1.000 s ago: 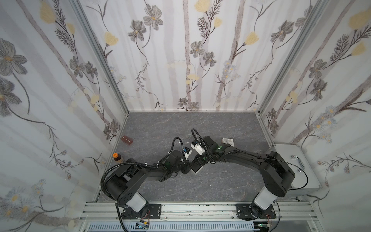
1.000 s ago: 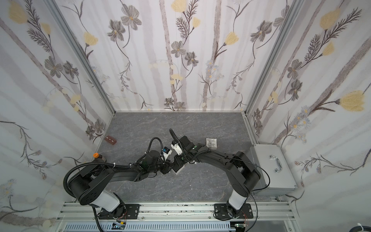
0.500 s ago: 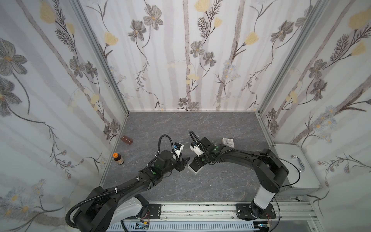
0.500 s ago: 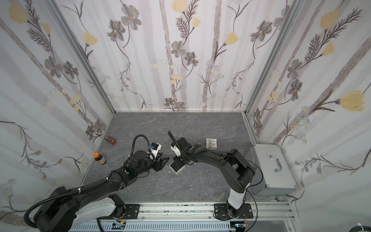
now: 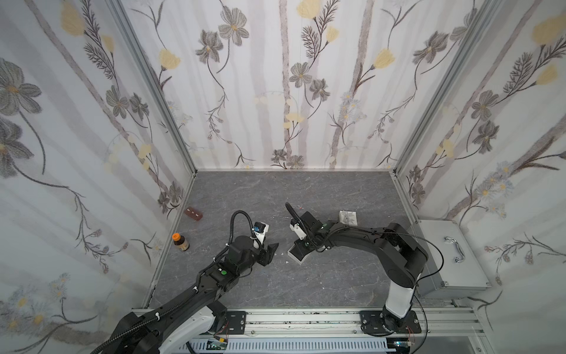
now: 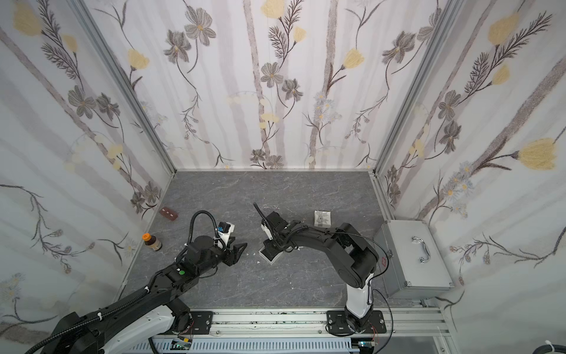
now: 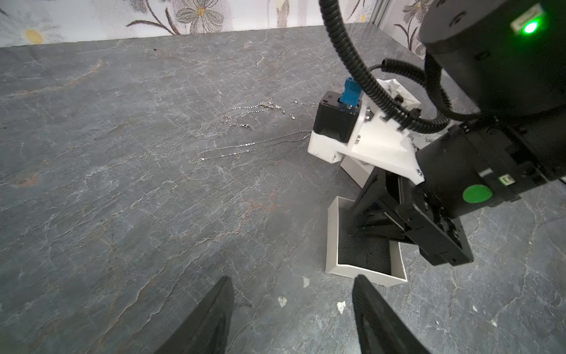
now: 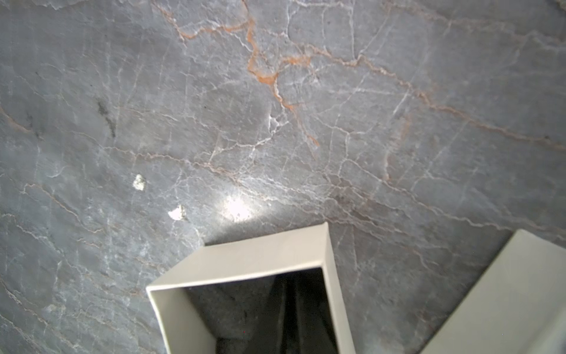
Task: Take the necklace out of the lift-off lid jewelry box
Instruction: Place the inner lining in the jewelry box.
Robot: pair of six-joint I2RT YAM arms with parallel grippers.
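The jewelry box [image 5: 296, 256] [image 6: 267, 256] [image 7: 333, 242] [image 8: 245, 260] is a small white tray lined with black foam, standing open at the table's middle. My right gripper [image 5: 302, 246] [image 8: 292, 306] reaches down into it, its dark fingers pressed shut against the foam; nothing shows between them. A thin silver necklace [image 7: 245, 147] lies in loose strands on the bare table beyond the box. My left gripper [image 5: 274, 249] [image 6: 242, 248] [image 7: 292, 279] hangs open and empty, just left of the box.
A white box-like piece [image 7: 355, 171] [image 8: 505, 300] sits under the right arm beside the box. A white square [image 5: 348, 217] lies further right. An orange-capped brown bottle [image 5: 180, 242] and a brown block [image 5: 193, 213] stand left, a metal case [image 5: 447, 257] right. White scraps [image 7: 281, 302] dot the table.
My left gripper has drawn back to the left, away from the box, and opened wider. The right gripper has closed and stays over the box.
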